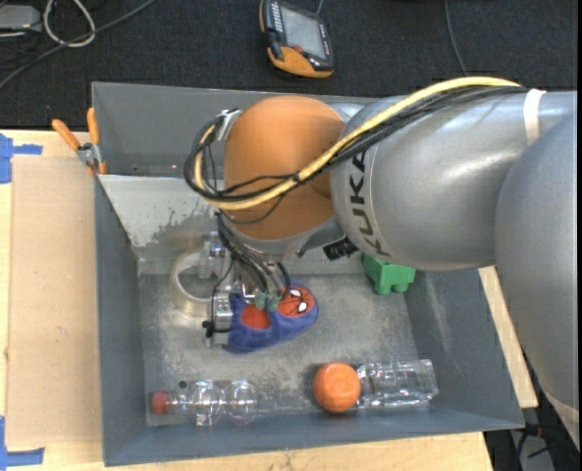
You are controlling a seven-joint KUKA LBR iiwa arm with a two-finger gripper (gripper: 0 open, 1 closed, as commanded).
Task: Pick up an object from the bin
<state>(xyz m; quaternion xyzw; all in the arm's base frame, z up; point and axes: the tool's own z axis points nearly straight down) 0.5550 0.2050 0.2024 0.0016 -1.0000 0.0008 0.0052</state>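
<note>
My gripper (234,300) is low in the middle of the bin, below the orange wrist cover. It sits on the left end of a blue soft toy (271,330) with a red-and-white spider-mask face (295,303). Whether it has hold of the toy is hidden. Just to its left, a clear ring-shaped tape roll (194,285) lies touching or nearly touching the gripper's metal side.
Along the front wall lie a clear plastic bottle with a red cap (204,400), an orange ball (337,388) and a second clear bottle (398,382). A green block (389,274) sits at the right, partly under the arm.
</note>
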